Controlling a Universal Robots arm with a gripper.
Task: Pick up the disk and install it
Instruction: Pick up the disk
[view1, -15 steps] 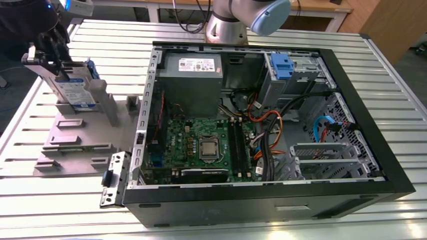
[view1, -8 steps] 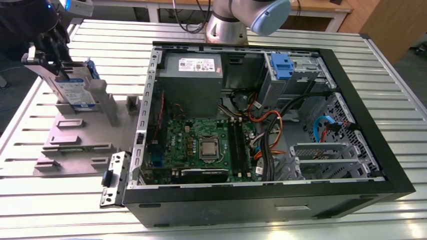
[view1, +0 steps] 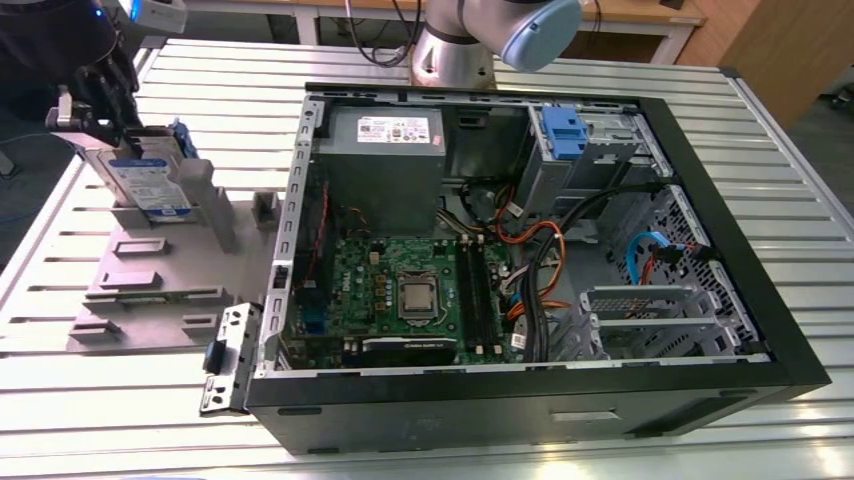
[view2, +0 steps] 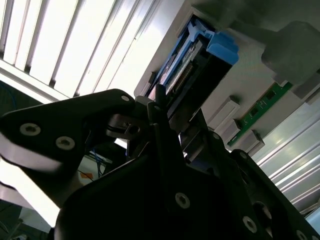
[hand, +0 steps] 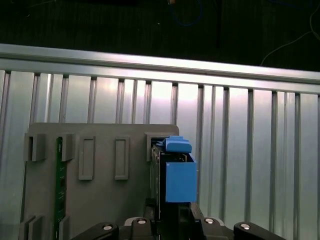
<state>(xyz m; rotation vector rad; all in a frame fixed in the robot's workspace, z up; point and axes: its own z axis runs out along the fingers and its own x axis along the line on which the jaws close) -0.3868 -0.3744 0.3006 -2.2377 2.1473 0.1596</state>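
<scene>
Now, claw (view1: 110, 125): partly open, gripping the disk's carrier.
Silver-grey rectangular disk in blue plastic carrier (view1: 144, 182): upright, in claw's grip.

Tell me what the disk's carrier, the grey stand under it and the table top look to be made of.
The disk's carrier: likely moulded plastic, matte blue, with even colour and softly rounded edges.
The grey stand: probably plastic too, perhaps printed. It is a flat dull grey with no shine.
The table top: apparently aluminium profile, with silver grooved slats that throw bright reflections.
</scene>
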